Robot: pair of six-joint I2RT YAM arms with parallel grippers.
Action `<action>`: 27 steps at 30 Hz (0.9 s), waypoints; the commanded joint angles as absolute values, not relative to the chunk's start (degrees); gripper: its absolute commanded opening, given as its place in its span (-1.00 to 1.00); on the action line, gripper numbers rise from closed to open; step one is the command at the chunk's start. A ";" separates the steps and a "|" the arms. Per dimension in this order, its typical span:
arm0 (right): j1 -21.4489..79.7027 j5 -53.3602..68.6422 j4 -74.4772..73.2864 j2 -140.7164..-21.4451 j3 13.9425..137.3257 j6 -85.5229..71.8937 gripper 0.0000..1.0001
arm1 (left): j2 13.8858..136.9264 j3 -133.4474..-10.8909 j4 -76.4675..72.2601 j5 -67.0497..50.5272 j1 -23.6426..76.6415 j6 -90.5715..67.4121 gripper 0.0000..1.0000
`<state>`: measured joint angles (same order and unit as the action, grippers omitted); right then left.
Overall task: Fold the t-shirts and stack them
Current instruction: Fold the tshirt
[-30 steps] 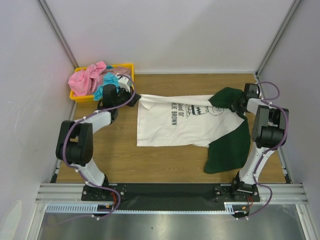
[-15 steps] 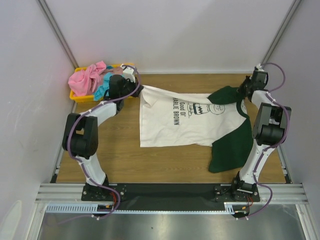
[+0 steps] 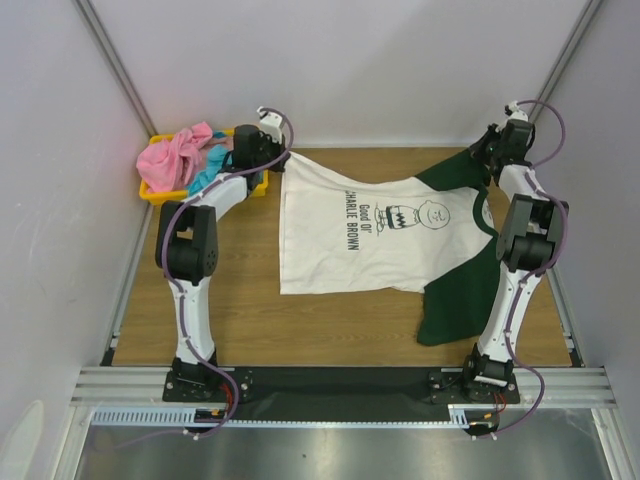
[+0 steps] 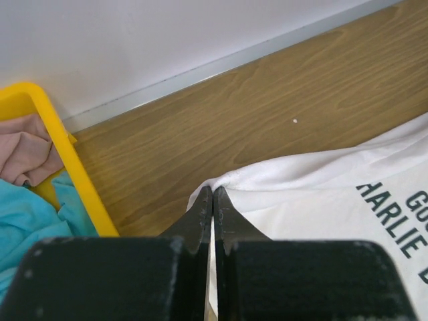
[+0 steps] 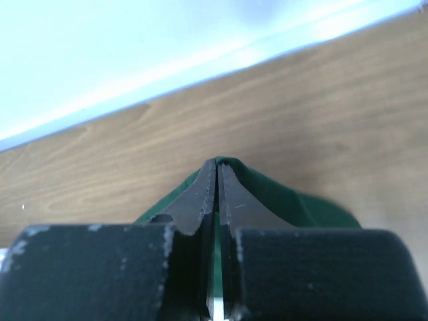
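Observation:
The white t-shirt (image 3: 370, 235) with dark green sleeves and black Charlie Brown print lies spread across the far half of the table. My left gripper (image 3: 280, 160) is shut on its white far-left hem corner (image 4: 221, 182). My right gripper (image 3: 482, 152) is shut on the far green sleeve (image 5: 281, 197) near the back wall. The other green sleeve (image 3: 462, 290) lies at the right front. A pink shirt (image 3: 175, 158) and a turquoise shirt (image 3: 207, 168) are bunched in the yellow tray (image 3: 152, 192).
The yellow tray's rim (image 4: 63, 157) is close to the left of my left gripper. The back wall and its metal strip (image 4: 221, 63) run just beyond both grippers. Bare wood lies in front of the shirt.
Both grippers have pulled the shirt's far edge toward the back wall. The shirt has slid away from the arms' bases and spread flatter, and the far sleeve has stretched out toward the back wall.

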<state>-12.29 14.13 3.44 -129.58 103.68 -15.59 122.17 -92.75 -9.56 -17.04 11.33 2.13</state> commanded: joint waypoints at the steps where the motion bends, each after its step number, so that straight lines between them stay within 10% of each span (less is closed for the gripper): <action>1: -12.30 16.70 6.94 -132.96 110.90 -15.65 -1.00 | 124.89 -98.43 -8.52 -16.44 10.46 4.48 -0.99; 27: -10.81 21.53 16.44 -133.59 113.55 -10.02 -1.00 | 131.48 -106.61 -6.24 -18.90 9.84 8.96 -0.99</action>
